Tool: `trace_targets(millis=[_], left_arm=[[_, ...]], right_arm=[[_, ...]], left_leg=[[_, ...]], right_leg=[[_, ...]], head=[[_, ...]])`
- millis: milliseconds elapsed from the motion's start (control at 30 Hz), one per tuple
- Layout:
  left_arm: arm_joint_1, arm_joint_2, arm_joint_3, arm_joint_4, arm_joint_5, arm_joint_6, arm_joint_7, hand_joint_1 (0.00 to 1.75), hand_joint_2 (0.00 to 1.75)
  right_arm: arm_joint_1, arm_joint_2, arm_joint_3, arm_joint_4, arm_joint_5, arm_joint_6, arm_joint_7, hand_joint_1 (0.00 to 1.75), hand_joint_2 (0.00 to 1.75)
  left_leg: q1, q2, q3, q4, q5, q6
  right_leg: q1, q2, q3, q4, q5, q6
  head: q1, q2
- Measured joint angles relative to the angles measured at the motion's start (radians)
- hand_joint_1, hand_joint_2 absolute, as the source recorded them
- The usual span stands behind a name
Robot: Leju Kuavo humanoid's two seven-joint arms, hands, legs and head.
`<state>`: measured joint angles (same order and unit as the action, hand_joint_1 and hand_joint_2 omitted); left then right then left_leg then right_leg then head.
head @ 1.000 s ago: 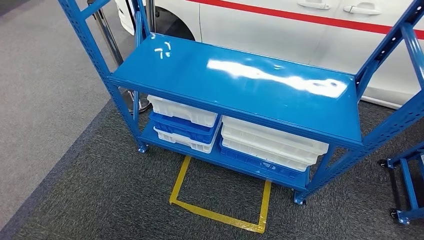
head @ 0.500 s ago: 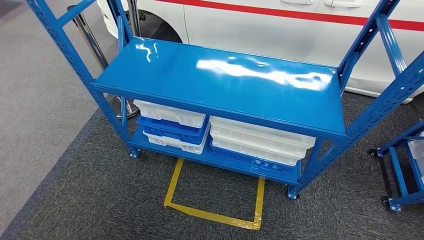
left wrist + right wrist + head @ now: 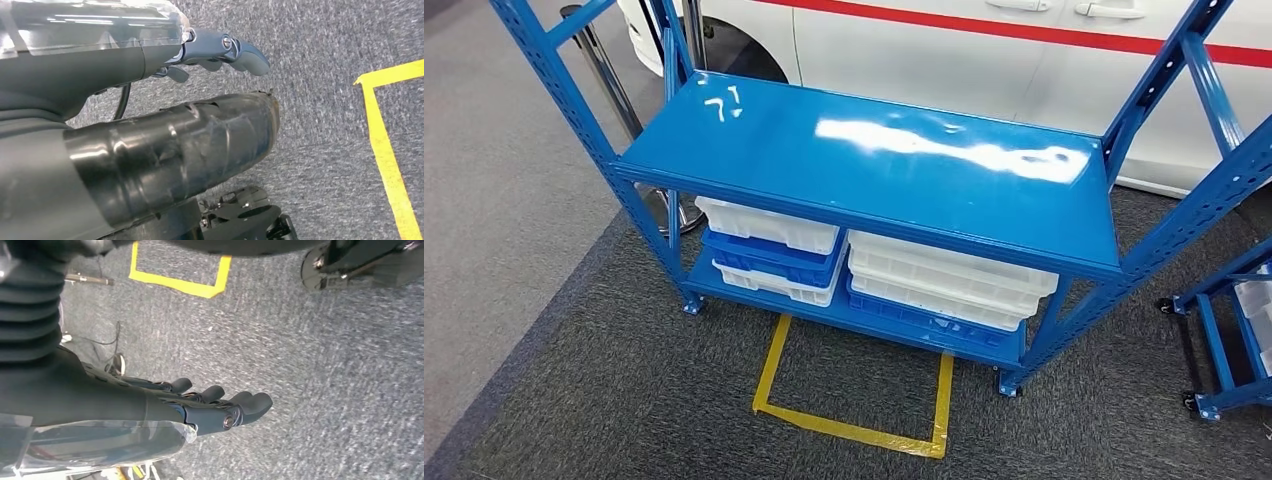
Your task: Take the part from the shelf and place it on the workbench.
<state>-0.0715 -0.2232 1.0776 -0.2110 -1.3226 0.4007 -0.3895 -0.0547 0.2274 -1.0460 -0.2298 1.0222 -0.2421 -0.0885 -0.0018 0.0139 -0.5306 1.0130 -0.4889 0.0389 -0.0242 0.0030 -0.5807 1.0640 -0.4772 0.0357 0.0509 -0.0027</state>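
Note:
A blue metal shelf [image 3: 864, 170] stands ahead of me in the head view, its glossy top board bare apart from light reflections. On its lower board lie stacked white trays [image 3: 949, 275] on the right and white and blue trays [image 3: 769, 250] on the left. My left hand [image 3: 220, 50] hangs beside my body above grey carpet, fingers stretched out and holding nothing. My right hand [image 3: 220, 407] hangs the same way, fingers extended side by side with nothing in them.
A yellow tape square [image 3: 854, 425] marks the carpet in front of the shelf. A white car [image 3: 944, 50] with a red stripe stands behind it. Another blue wheeled frame [image 3: 1224, 340] stands at the right, a metal post [image 3: 609, 80] at the back left.
The whole head picture has hardly changed since the last earlier one: the shelf still lies in almost the same place in the picture. Nothing on the shelf has moved.

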Motion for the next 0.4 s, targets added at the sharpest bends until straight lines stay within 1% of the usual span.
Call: trace_targets(millis=[33,67,100,133,167,300,400], left_arm=[[-0.001,0.001,0.0,0.0,0.0,0.0,0.0,0.0,0.0],[-0.002,0.002,0.0,0.0,0.0,0.0,-0.001,0.0,0.0],[-0.002,0.003,0.0,0.0,0.0,-0.001,-0.001,0.0,0.0],[-0.002,0.003,0.0,0.0,0.0,-0.001,-0.002,0.0,0.0],[-0.002,0.004,0.0,0.0,0.0,-0.001,-0.002,0.0,0.0],[-0.002,0.004,0.0,0.0,0.0,-0.001,-0.002,0.0,1.75],[-0.002,0.003,0.0,0.0,0.0,-0.004,-0.003,0.0,1.75]], right_arm=[[-0.001,0.002,0.0,0.001,0.0,-0.001,0.001,0.0,1.75],[-0.002,0.004,0.0,0.001,0.0,-0.002,0.003,0.0,1.75],[-0.002,0.004,0.0,0.001,0.0,-0.003,0.004,0.0,1.75],[-0.002,0.004,0.0,0.001,0.0,-0.004,0.005,0.0,1.75],[-0.003,0.004,0.0,0.001,0.0,-0.004,0.005,0.0,1.75],[-0.004,0.003,0.0,0.0,0.0,-0.018,0.01,0.0,1.75],[-0.005,0.003,0.0,-0.001,0.001,-0.035,0.016,0.0,1.75]], left_leg=[[-0.006,-0.001,-0.003,0.005,-0.004,0.0],[-0.009,-0.001,-0.007,0.008,-0.006,0.001],[-0.009,-0.002,-0.006,0.007,-0.006,0.001],[-0.008,-0.002,-0.006,0.006,-0.005,-0.001],[-0.006,-0.002,-0.005,0.005,-0.005,-0.003],[0.0,-0.002,-0.004,0.002,-0.004,-0.014],[0.002,-0.002,-0.004,0.002,-0.004,-0.016]], right_leg=[[-0.003,0.001,0.009,-0.022,0.002,-0.002],[-0.003,0.003,0.009,-0.023,-0.002,-0.008],[-0.001,0.003,0.007,-0.022,-0.001,-0.016],[0.002,0.003,0.007,-0.022,-0.001,-0.016],[0.005,0.003,0.007,-0.022,-0.001,-0.019],[0.011,0.003,0.007,-0.021,-0.002,-0.026],[0.013,0.004,0.007,-0.021,-0.003,-0.028]], head=[[-0.003,0.0],[-0.005,0.0],[-0.009,0.0],[-0.009,0.0],[-0.009,0.0],[-0.009,0.0],[-0.009,0.0]])
